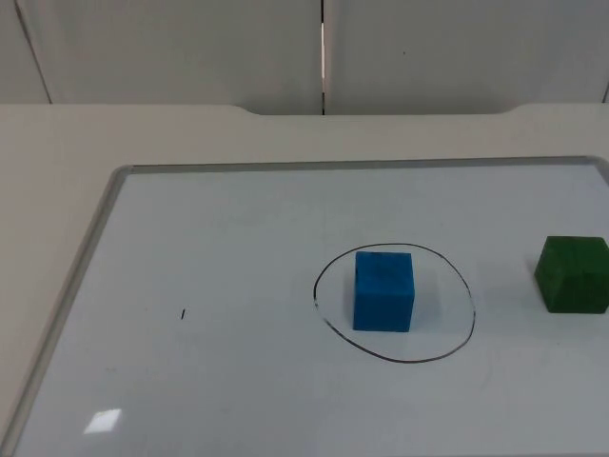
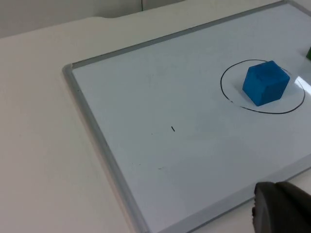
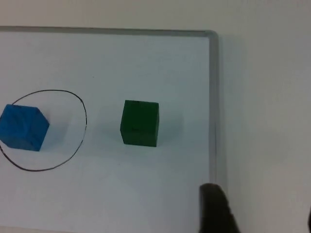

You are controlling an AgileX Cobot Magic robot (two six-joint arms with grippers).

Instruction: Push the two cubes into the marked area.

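You had two cubes on the whiteboard [image 1: 238, 286]: one blue cube [image 1: 383, 290] and one green cube [image 1: 573, 274], with a single hand-drawn black oval [image 1: 394, 303] as the marked area. The blue cube sat inside the oval, toward its left part in the top view; the green cube stood outside it, well apart from the line, near the whiteboard's right frame. The right gripper [image 3: 257, 213] hovered over the board's near right edge, touching nothing, with the green cube just ahead of its fingertip [image 3: 216, 208] and the blue cube farther off to the left of it; you could not tell how far its jaws were apart. The left gripper [image 2: 279, 208] hung at the board's near edge, holding nothing, its opening impossible to judge, the blue cube well ahead of it.
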